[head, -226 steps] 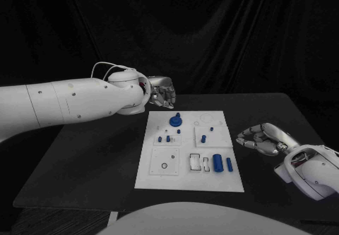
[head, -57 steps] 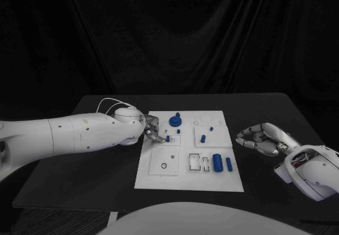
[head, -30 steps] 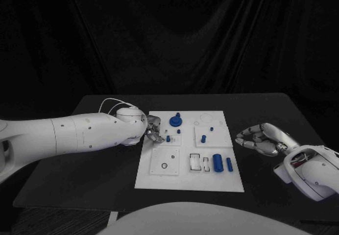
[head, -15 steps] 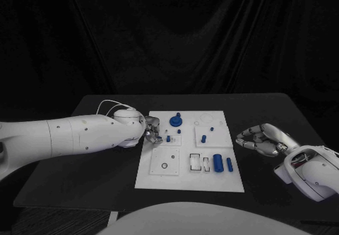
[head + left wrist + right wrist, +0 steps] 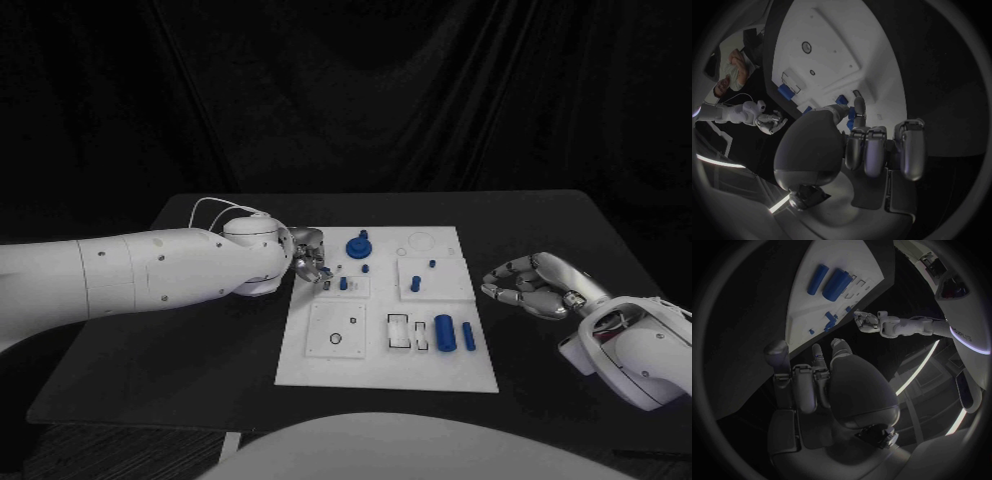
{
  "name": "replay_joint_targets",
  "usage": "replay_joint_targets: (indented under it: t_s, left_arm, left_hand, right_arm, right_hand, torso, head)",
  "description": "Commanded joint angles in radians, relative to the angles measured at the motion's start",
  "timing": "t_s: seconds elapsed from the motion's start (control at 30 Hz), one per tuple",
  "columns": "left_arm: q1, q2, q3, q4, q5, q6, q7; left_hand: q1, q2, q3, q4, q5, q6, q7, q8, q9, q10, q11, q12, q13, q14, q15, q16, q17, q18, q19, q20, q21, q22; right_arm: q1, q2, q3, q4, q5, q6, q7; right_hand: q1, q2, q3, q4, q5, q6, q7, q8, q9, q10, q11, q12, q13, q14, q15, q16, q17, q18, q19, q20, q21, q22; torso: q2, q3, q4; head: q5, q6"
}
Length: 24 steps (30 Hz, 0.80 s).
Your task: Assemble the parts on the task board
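— Since half a second ago, what differs in the head view?
— Little. Left hand (image 5: pixel 310 262) has lifted slightly at the left edge of the task board (image 5: pixel 387 372), its fingertips now beside the small upright parts (image 5: pixel 343 283) in the upper-left panel. I cannot tell whether it pinches one.
— And the right hand (image 5: pixel 531 284)?
— It stays above the black table (image 5: pixel 173 330) right of the board, fingers curled inward around nothing. Two blue cylinders (image 5: pixel 444 331) lie in the lower right of the board; a blue knob (image 5: pixel 358 246) stands near its far edge.
— Left wrist view?
— Left hand's fingers (image 5: pixel 857 107) reach to small blue parts (image 5: pixel 842 101) on the board (image 5: pixel 826 60); contact is unclear.
— Right wrist view?
— Right hand (image 5: pixel 811 375) is curled over dark table, the board (image 5: pixel 832 270) beyond it with the cylinders (image 5: pixel 834 285) on it, and the left hand (image 5: pixel 867 320) at the board's far side.
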Motion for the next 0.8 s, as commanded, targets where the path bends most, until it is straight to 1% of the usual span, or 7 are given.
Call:
replay_joint_targets:
  t_s: [0.03, 0.1, 0.23, 0.4, 0.47, 0.63, 0.8]
  left_arm:
    - [0.009, -0.003, 0.000, 0.010, 0.036, -0.032, -0.020]
    - [0.016, -0.005, 0.000, 0.012, 0.050, -0.024, -0.026]
    - [0.041, -0.003, 0.000, 0.006, 0.116, 0.027, -0.048]
    - [0.083, 0.026, 0.001, -0.035, 0.240, 0.183, -0.107]
    - [0.095, 0.043, 0.001, -0.057, 0.275, 0.248, -0.134]
    - [0.113, 0.101, 0.001, -0.131, 0.321, 0.382, -0.192]
    - [0.119, 0.158, 0.001, -0.203, 0.338, 0.458, -0.220]
  left_hand:
    - [-0.008, -0.001, 0.119, -0.113, 0.000, 0.008, -0.002, 0.005, 0.001, 0.106, -0.004, 0.004, 0.263, 0.106, -0.007, 0.003, 0.263, 0.004, 0.047, -0.004, -0.005, 0.218]
    - [-0.011, -0.002, 0.121, -0.113, -0.001, 0.007, -0.002, 0.005, 0.002, 0.106, -0.004, 0.004, 0.263, 0.106, -0.006, 0.003, 0.263, 0.005, 0.046, -0.004, -0.007, 0.218]
    - [-0.025, 0.005, 0.136, -0.109, -0.007, 0.005, -0.001, 0.008, 0.007, 0.106, -0.003, 0.004, 0.263, 0.106, -0.006, 0.003, 0.263, 0.005, 0.047, -0.003, -0.007, 0.218]
    - [-0.033, 0.010, 0.142, -0.107, -0.010, 0.006, -0.001, 0.010, 0.009, 0.106, -0.003, 0.004, 0.263, 0.106, -0.006, 0.003, 0.263, 0.005, 0.047, -0.003, -0.006, 0.218]
    - [-0.041, 0.014, 0.146, -0.107, -0.016, 0.006, -0.001, 0.011, 0.012, 0.106, -0.003, 0.004, 0.263, 0.106, -0.006, 0.003, 0.263, 0.004, 0.047, -0.003, -0.005, 0.218]
    - [-0.067, 0.021, 0.146, -0.103, -0.025, 0.003, -0.001, 0.012, 0.016, 0.106, -0.002, 0.004, 0.263, 0.106, -0.005, 0.003, 0.263, 0.007, 0.043, -0.003, -0.016, 0.215]
    - [-0.076, 0.028, 0.146, -0.105, -0.025, -0.002, 0.000, 0.009, 0.016, 0.106, -0.002, 0.004, 0.263, 0.106, -0.005, 0.003, 0.263, 0.010, 0.038, -0.003, -0.031, 0.211]
  right_arm:
    - [-0.003, -0.001, 0.000, 0.001, -0.002, 0.010, -0.021]
    - [-0.003, -0.001, 0.000, 0.001, -0.002, 0.011, -0.022]
    - [-0.003, -0.001, 0.000, 0.000, -0.002, 0.013, -0.023]
    - [-0.003, 0.001, 0.000, 0.000, -0.002, 0.015, -0.025]
    - [-0.003, 0.002, 0.000, 0.000, -0.002, 0.017, -0.026]
    - [-0.003, 0.002, 0.000, 0.002, -0.002, 0.018, -0.028]
    - [-0.003, 0.000, 0.000, 0.005, -0.002, 0.019, -0.029]
  right_hand:
    - [0.008, 0.001, 0.004, 0.000, 0.007, 0.000, 0.001, 0.004, -0.001, 0.059, -0.001, -0.003, 0.075, 0.042, -0.001, -0.006, 0.155, 0.019, -0.008, 0.000, -0.005, 0.093]
    - [0.008, 0.001, 0.004, 0.000, 0.007, 0.000, 0.001, 0.004, -0.001, 0.059, -0.001, -0.003, 0.075, 0.042, -0.001, -0.006, 0.155, 0.019, -0.008, 0.000, -0.005, 0.093]
    - [0.010, 0.001, 0.005, -0.001, 0.007, 0.000, 0.001, 0.004, -0.001, 0.058, -0.001, -0.003, 0.074, 0.042, -0.001, -0.006, 0.155, 0.019, -0.009, 0.000, -0.007, 0.092]
    - [0.012, 0.002, 0.007, -0.002, 0.007, 0.001, 0.001, 0.004, -0.001, 0.058, -0.001, -0.003, 0.074, 0.042, -0.001, -0.006, 0.155, 0.019, -0.009, 0.000, -0.007, 0.092]
    - [0.012, 0.002, 0.007, -0.002, 0.007, 0.001, 0.001, 0.004, -0.001, 0.058, -0.001, -0.003, 0.074, 0.042, -0.001, -0.006, 0.155, 0.019, -0.009, 0.000, -0.007, 0.092]
    - [0.014, 0.002, 0.008, -0.002, 0.007, 0.001, 0.001, 0.005, -0.001, 0.058, -0.001, -0.003, 0.075, 0.042, -0.001, -0.006, 0.155, 0.020, -0.010, 0.000, -0.008, 0.092]
    - [0.016, 0.003, 0.010, -0.003, 0.007, 0.002, 0.001, 0.005, -0.001, 0.058, -0.001, -0.003, 0.074, 0.041, -0.001, -0.006, 0.155, 0.020, -0.010, 0.000, -0.009, 0.092]
  torso:
    - [-0.001, -0.0002, -0.0010]
    - [-0.001, -0.0001, -0.0014]
    - [0.000, 0.0000, -0.0016]
    - [0.000, 0.0000, -0.0007]
    - [0.000, 0.0000, -0.0005]
    - [0.001, -0.0002, -0.0003]
    - [0.000, 0.0000, -0.0013]
  head:
    - [0.001, 0.000]
    - [0.001, 0.000]
    - [0.004, 0.000]
    - [0.007, 0.000]
    - [0.007, 0.000]
    - [0.006, 0.000]
    - [0.005, 0.000]
